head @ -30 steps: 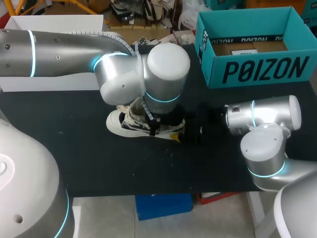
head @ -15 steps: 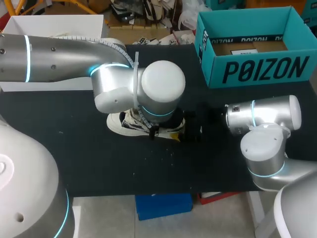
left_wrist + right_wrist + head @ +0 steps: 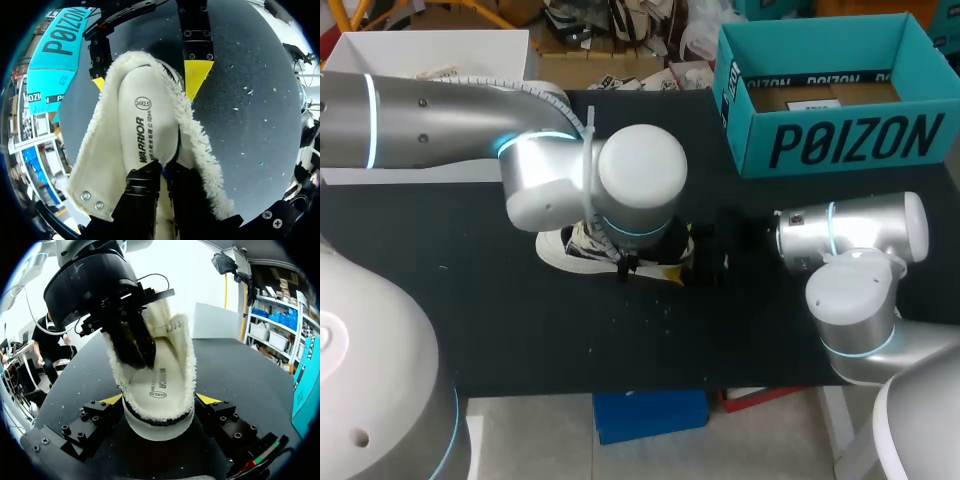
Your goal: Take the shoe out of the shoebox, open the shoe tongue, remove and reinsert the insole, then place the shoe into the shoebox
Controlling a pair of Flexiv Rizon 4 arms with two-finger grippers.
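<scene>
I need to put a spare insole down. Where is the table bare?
The table is bare between the shoe and its near edge, widest leftward; a narrower strip lies between shoe and shoebox. At the shoe it is crowded: left gripper and right gripper meet there.

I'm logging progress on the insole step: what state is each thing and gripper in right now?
shoe: out of the shoebox, sole down on the table, opening spread wide.
insole: inside the shoe, pinched by the left gripper.
shoebox: open, no shoe inside.
left gripper: shut on the insole.
right gripper: shut on the shoe's heel.
</scene>
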